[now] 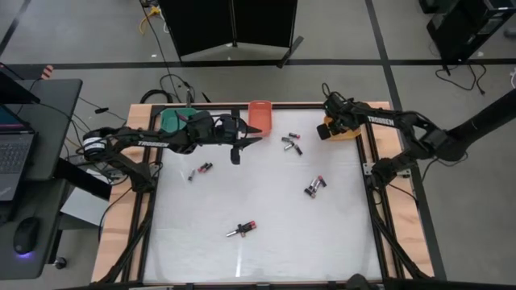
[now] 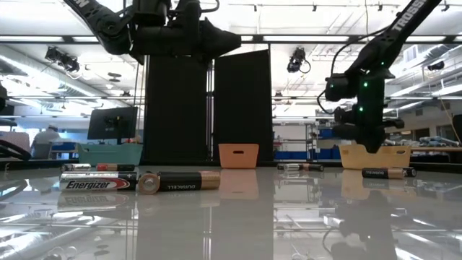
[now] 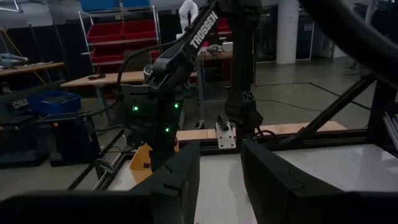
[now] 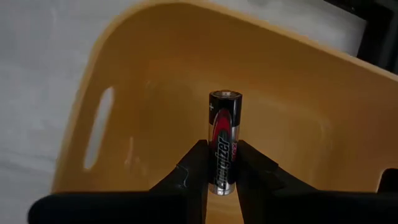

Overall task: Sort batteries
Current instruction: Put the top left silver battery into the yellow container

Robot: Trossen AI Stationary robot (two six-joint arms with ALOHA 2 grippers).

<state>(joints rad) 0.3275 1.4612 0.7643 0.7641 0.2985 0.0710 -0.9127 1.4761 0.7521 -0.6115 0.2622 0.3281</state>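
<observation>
Several batteries [image 1: 315,187] loose on table [image 1: 266,234] from above. Right wrist: right gripper [image 4: 220,163] clamping battery [image 4: 223,142] mid-body over yellow bin [image 4: 112,74]; stiff, light, slick. Left wrist: left gripper [image 3: 220,163] parted, empty.

Grey floor [image 1: 81,32] crossed by dark tape lines. Black panel [image 1: 234,24] beyond the tabletop's far edge. Laptop desk [image 1: 32,129] beside its left edge.

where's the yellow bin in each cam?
High view: yellow bin at the table's far right corner, under the right gripper.
Low view: right, behind the right arm.
Left wrist view: lower left.
Right wrist view: fills the frame.
Shared landmark: the right arm.
</observation>
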